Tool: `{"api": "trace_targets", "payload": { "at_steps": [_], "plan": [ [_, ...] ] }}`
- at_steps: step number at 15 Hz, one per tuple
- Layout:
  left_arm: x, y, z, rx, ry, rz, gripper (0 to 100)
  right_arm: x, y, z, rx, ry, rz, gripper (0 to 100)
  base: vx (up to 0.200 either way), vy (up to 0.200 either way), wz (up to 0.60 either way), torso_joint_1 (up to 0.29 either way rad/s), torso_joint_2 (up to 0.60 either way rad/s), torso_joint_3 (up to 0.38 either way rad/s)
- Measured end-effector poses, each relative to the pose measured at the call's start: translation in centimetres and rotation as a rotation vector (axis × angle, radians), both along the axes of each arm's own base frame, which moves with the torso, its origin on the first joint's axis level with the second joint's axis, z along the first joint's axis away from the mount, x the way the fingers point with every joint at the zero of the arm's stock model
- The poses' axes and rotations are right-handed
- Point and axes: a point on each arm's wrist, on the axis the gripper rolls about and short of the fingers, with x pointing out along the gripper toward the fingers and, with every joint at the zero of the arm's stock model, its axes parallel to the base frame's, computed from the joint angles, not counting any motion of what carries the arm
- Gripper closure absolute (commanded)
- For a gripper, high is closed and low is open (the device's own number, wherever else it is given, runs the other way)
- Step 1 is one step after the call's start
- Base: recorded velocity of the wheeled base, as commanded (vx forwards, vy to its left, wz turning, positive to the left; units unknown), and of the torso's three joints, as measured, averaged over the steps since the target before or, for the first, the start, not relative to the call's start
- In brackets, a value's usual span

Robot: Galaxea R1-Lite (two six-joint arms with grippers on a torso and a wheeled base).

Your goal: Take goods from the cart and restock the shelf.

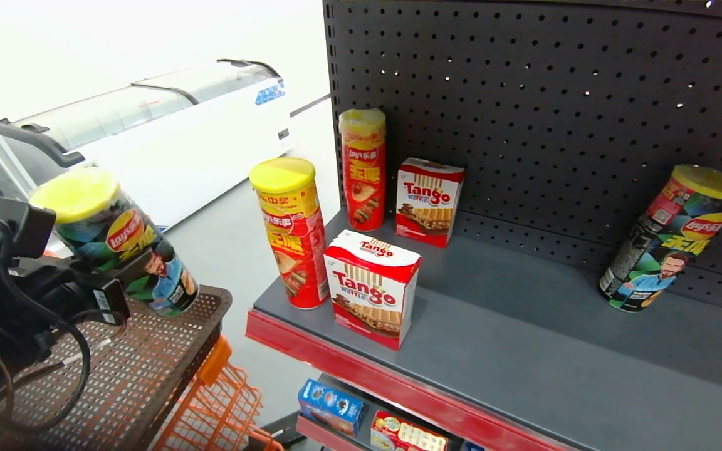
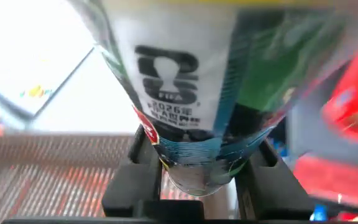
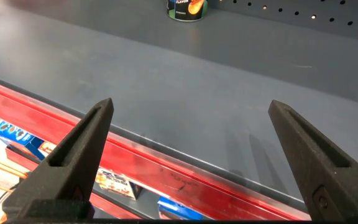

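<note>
1. While the shelf [image 1: 524,351] is the biggest thing here, it's only partly stocked. Goods are bunched at its left end, one can stands far off at the right, and there's a wide bare stretch of grey board between them, so I'd say there's plenty of room to fill
2. Next down in size is the cart [image 1: 167,351], sitting just off the shelf's left end and lower. I can't tell from these angles whether more goods are waiting in it
3. The chip can [image 1: 116,241] with the yellow lid is the one in play right now. It's tilted, lid up and away from the shelf, held over the cart's mesh top and well apart from the shelf, so my read is it's been picked but not placed yet
4. Already on the shelf: a red can [image 1: 290,233] upright near the front edge, a second red can [image 1: 363,168] upright at the back panel, and a dark green can [image 1: 671,241] upright near the back panel at the right
5. Two wafer boxes are up there too. The front box [image 1: 370,287] is just beside the front red can and the back box [image 1: 429,202] is just beside the rear one, which makes five items shelved by my count
6. The left end effector [image 2: 201,180] is clamped on the lower part of the chip can, with a finger pressed to each side
7. The right end effector [image 3: 194,155] has its fingers spread wide with nothing between them, hanging over the shelf's red front edge
</note>
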Motion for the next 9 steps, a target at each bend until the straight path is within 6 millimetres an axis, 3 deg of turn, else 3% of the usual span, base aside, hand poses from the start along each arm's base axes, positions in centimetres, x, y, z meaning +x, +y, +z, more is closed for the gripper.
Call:
{"api": "trace_targets", "payload": {
  "at_steps": [3, 9],
  "plan": [
    [-0.4, -2.4, 2.0, -0.002, -0.074, -0.113, 100, 0.0, 0.0, 0.0, 0.000, 0.000, 0.000, 0, 0.000, 0.000, 0.00, 0.000, 0.00, 0.000],
    [-4.1, -5.9, 2.7, -0.032, -0.003, -0.355, 100, 0.0, 0.0, 0.0, 0.000, 0.000, 0.000, 0, 0.000, 0.000, 0.00, 0.000, 0.00, 0.000]
  ]
}}
